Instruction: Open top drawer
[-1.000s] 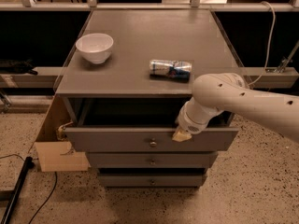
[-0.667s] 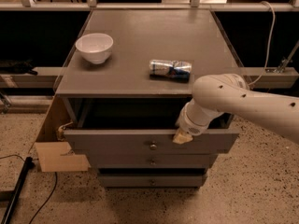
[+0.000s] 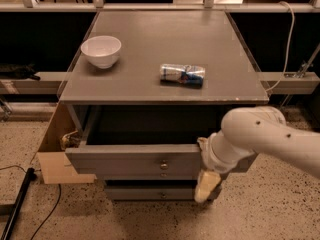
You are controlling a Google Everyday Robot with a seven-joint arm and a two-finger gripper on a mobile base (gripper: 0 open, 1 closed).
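The top drawer (image 3: 125, 161) is a wide grey drawer with a small round metal knob (image 3: 163, 165) at the centre of its front. It stands pulled partly out of the grey cabinet (image 3: 165, 39), with a dark gap showing behind its front. My gripper (image 3: 205, 178), on the white arm (image 3: 260, 139) that reaches in from the right, is at the right part of the drawer front, right of the knob. Its pale tip hangs down in front of the drawer front.
A white bowl (image 3: 101, 50) and a can lying on its side (image 3: 182, 75) rest on the cabinet top. A narrower drawer front (image 3: 145, 192) shows below. An open cardboard box (image 3: 52, 154) leans against the cabinet's left side. A black cable (image 3: 17, 206) lies on the floor at left.
The top drawer has come further out toward the camera. My gripper and arm have moved the same way, and lower in the frame.
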